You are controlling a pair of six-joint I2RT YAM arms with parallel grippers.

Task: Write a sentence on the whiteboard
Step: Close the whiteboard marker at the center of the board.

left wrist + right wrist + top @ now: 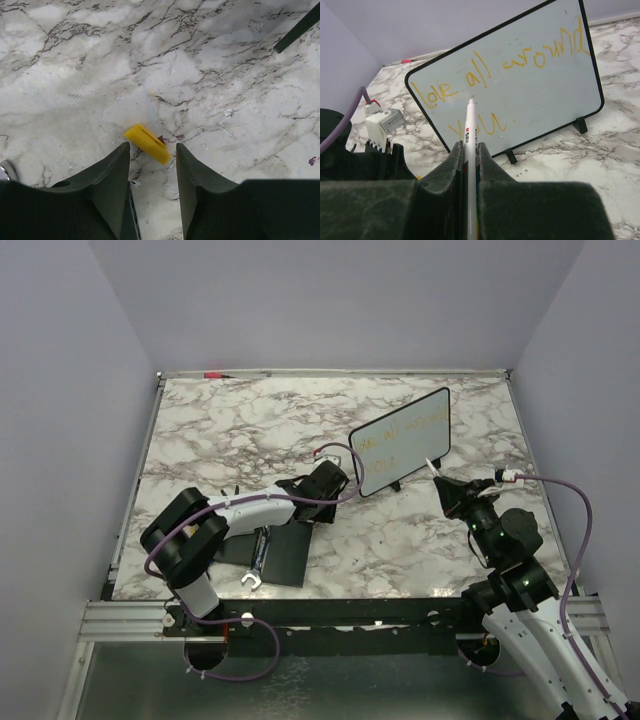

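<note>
The sentence (485, 75) on the whiteboard (535, 105) looks finished; capping remains. My right end effector (469, 147) pinches the marker (470, 125); my left end effector (153, 146) hangs part-open, empty, over the cap (145, 141).

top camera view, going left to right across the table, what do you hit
black pad -> left hand -> whiteboard -> right hand, gripping the marker
</note>
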